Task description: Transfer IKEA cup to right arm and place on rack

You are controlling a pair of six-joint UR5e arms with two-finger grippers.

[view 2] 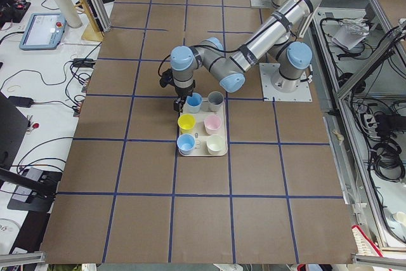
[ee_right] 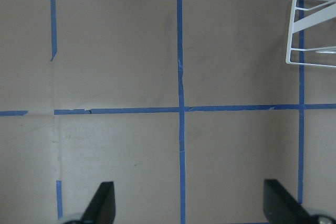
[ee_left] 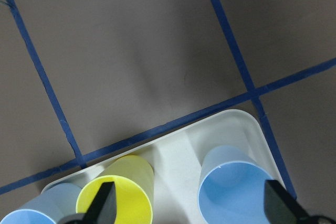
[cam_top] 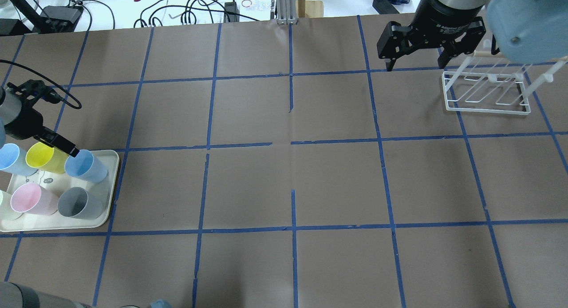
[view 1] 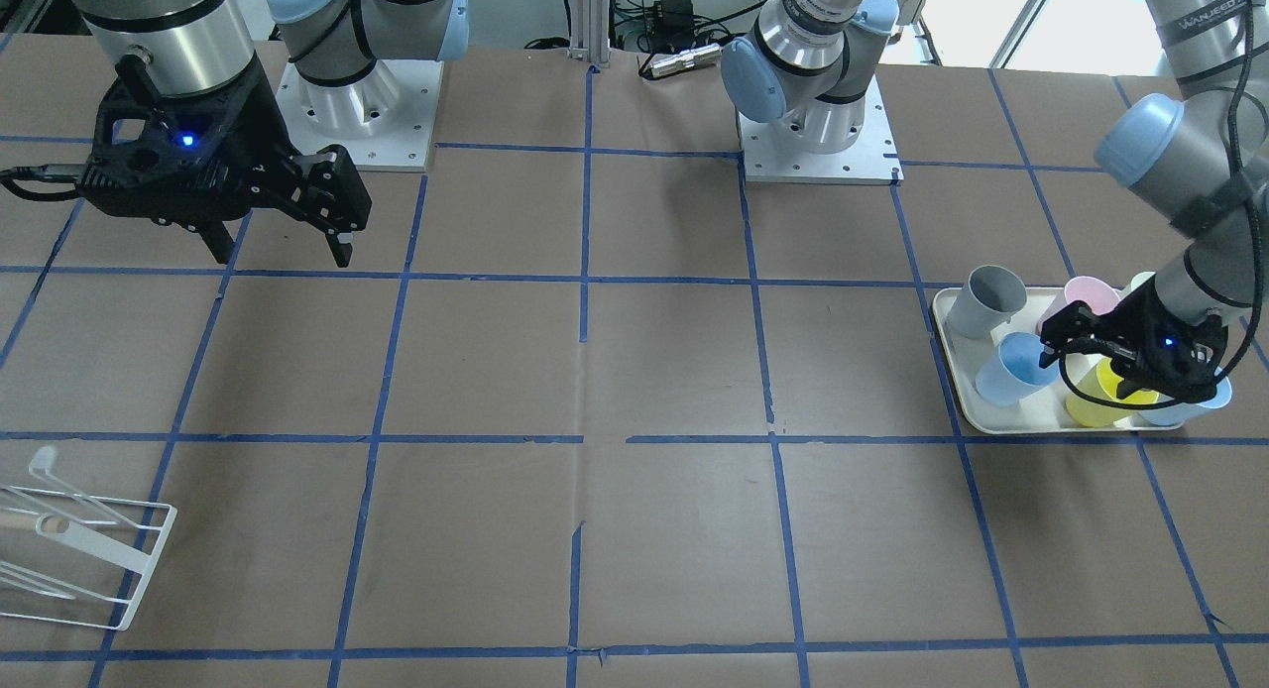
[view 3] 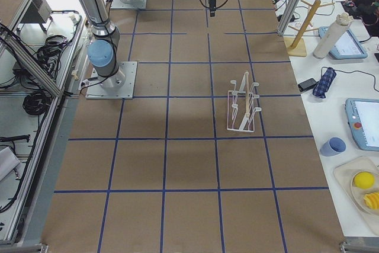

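Observation:
The IKEA cup [cam_top: 86, 166] is pale blue and stands upright at the far corner of the cream tray [cam_top: 111, 188]; it also shows in the left wrist view [ee_left: 236, 190]. A look-alike blue cup [cam_top: 11, 159] stands at the tray's other end. My left gripper [cam_top: 55, 147] is open and empty just above the tray, one finger [ee_left: 105, 205] over the yellow cup [ee_left: 115, 203], the other finger [ee_left: 278, 203] just outside the blue cup. My right gripper [cam_top: 417, 67] hangs open and empty above the table beside the white wire rack [cam_top: 488, 92].
A pink cup [cam_top: 31, 199], a grey cup [cam_top: 80, 203] and a pale cup at the edge share the tray. The brown table has a blue tape grid [cam_top: 290, 144]. Cables and gear lie along the far edge [cam_top: 191, 10].

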